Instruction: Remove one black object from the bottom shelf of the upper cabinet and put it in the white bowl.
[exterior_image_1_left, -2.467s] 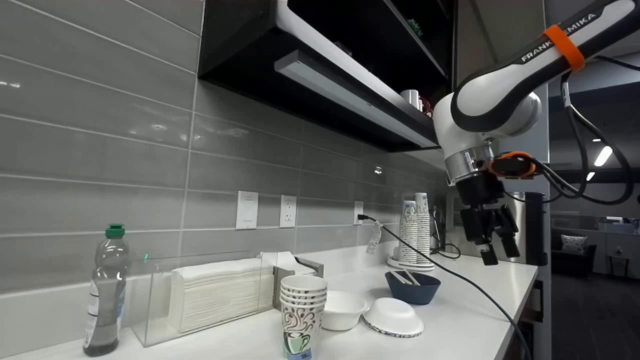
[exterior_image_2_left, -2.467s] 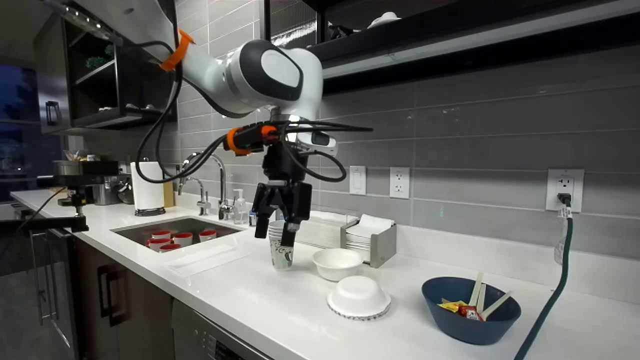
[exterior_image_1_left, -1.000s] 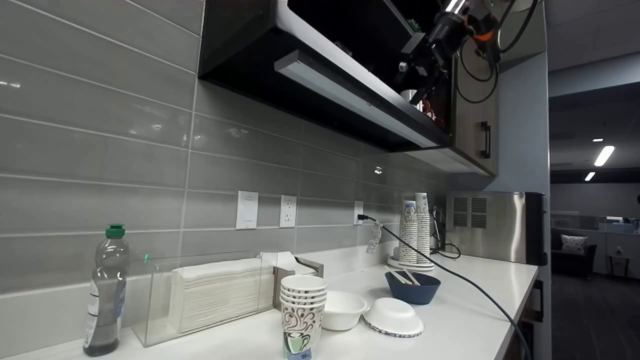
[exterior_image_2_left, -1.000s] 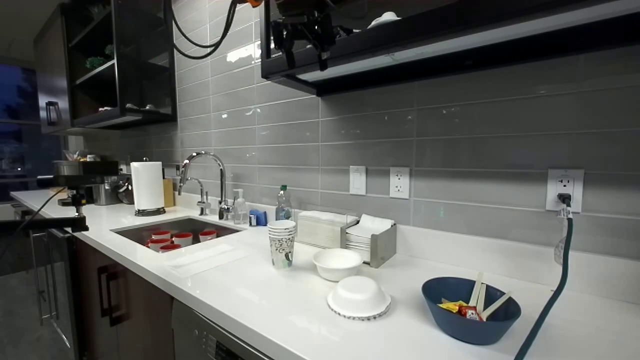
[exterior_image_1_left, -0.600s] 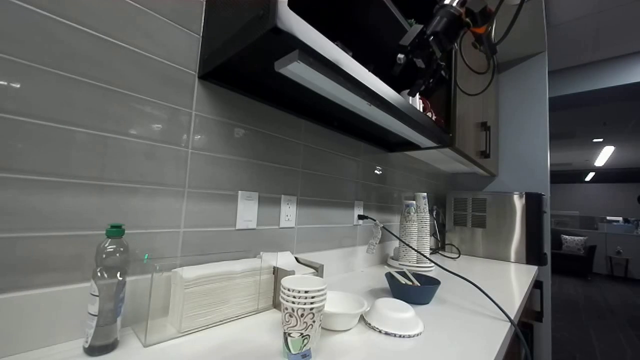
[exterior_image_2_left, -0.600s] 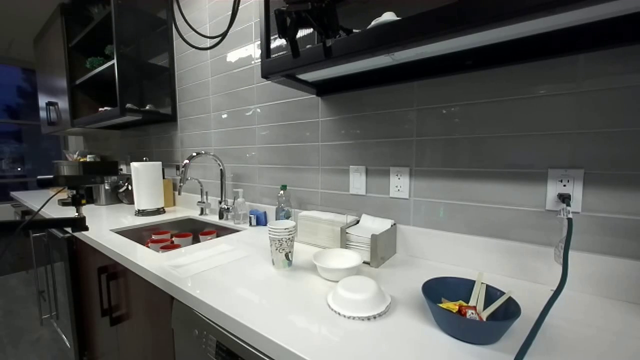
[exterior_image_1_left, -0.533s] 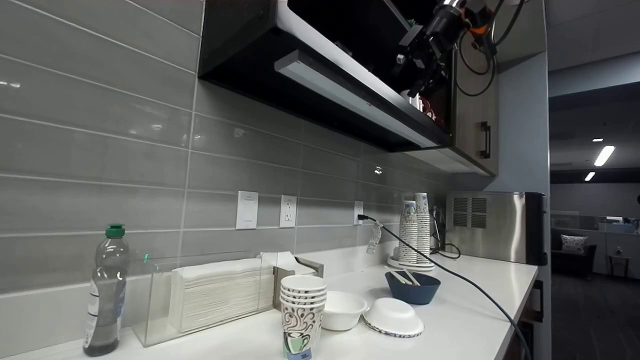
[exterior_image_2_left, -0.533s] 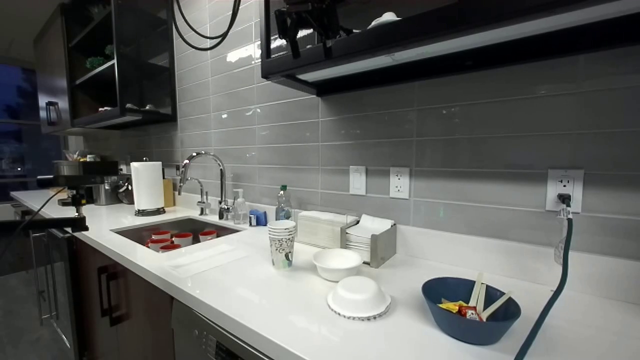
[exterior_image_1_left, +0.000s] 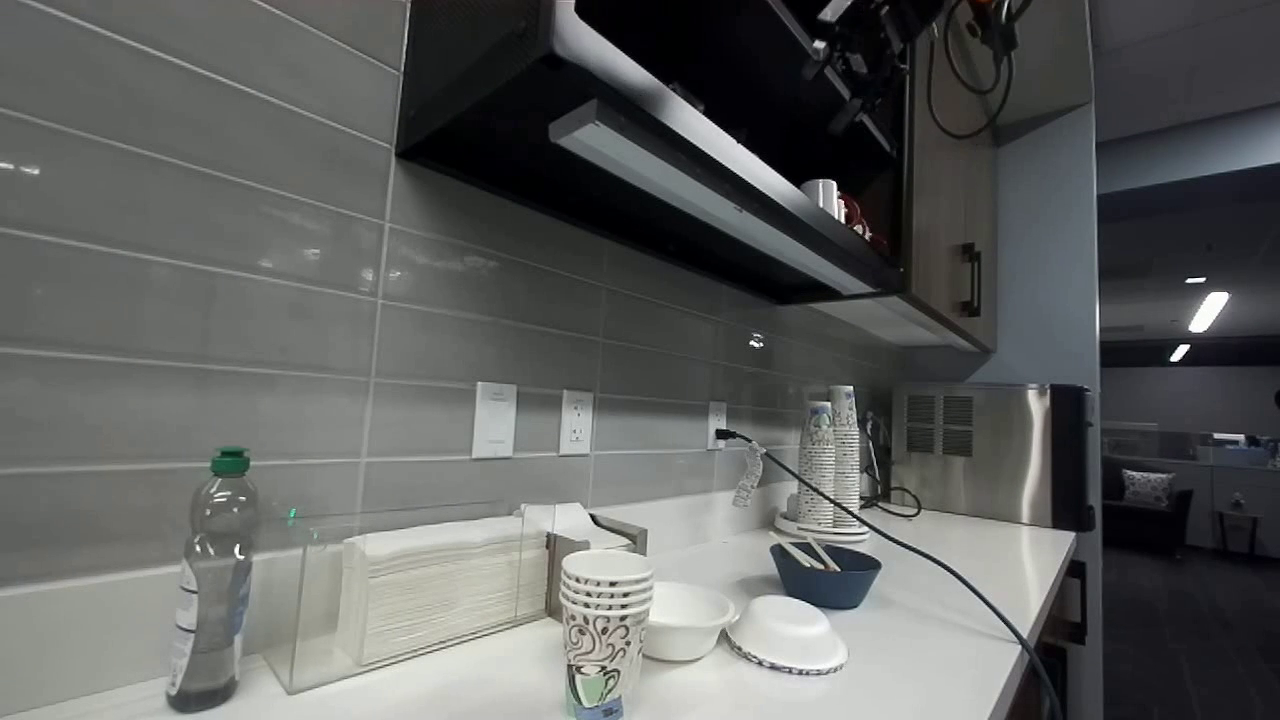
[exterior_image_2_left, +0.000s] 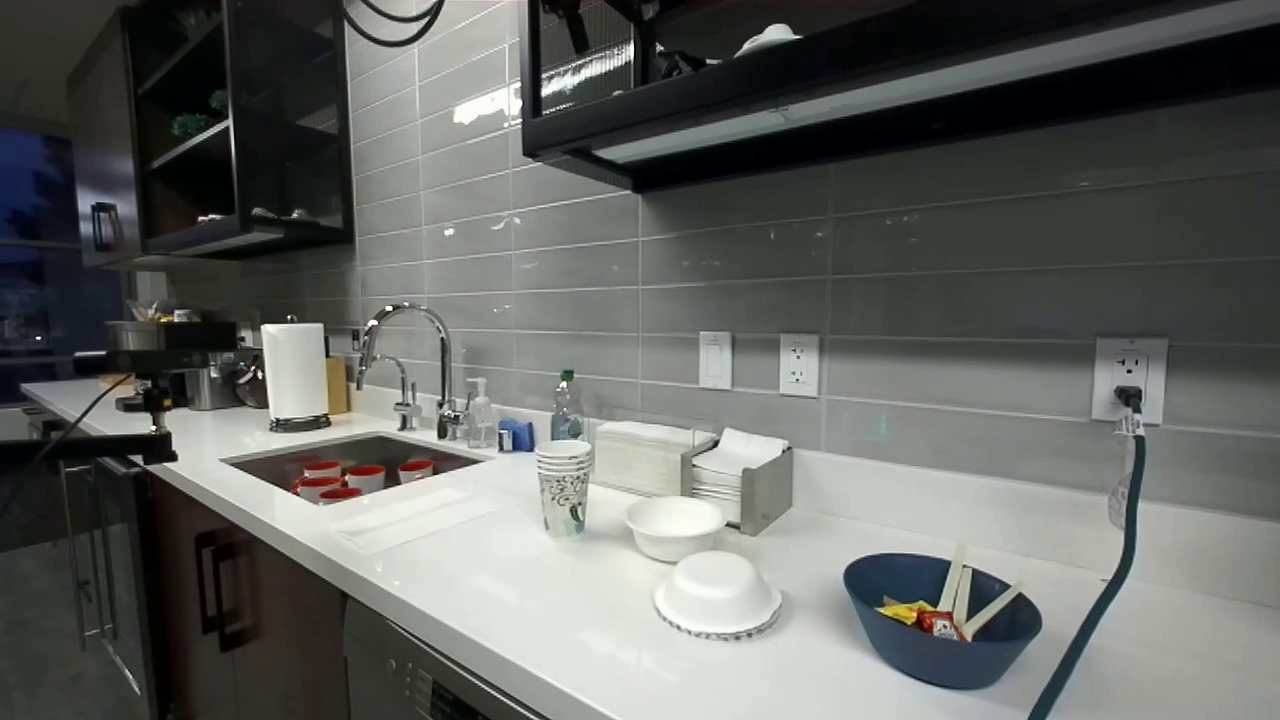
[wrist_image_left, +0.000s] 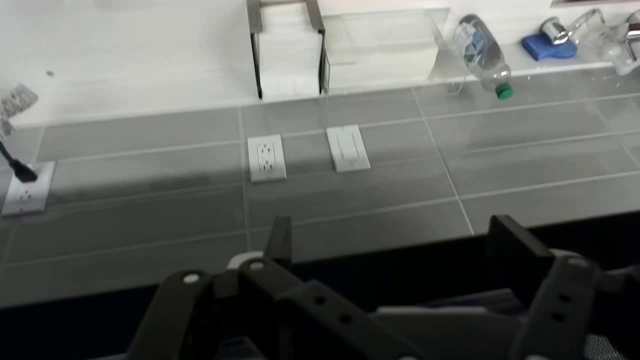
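High at the front of the upper cabinet, the tool is held with its fingers spread wide, and nothing is seen gripped between them. In the wrist view they are set against the grey wall tiles and a dark band, likely the cabinet's underside; no target can be made out there. On the cabinet's bottom shelf, the black object is taken to be the small dark shape seen in an exterior view; its outline is lost in shadow, but the tool appears apart from it. Well below the upper cabinet, on the desk, the white bowl is stood upright, with nothing visible inside.

The approach to the shelf is judged to be the step in hand; the grasp is not yet made, and the carrying and release are left to be done. For the next move, the tool needs to be lowered and brought in over the bottom shelf, with the dark shape placed between its fingers before they are narrowed. Once gripped, it should be lifted clear of the cabinet's front, then carried down and released into the white bowl.
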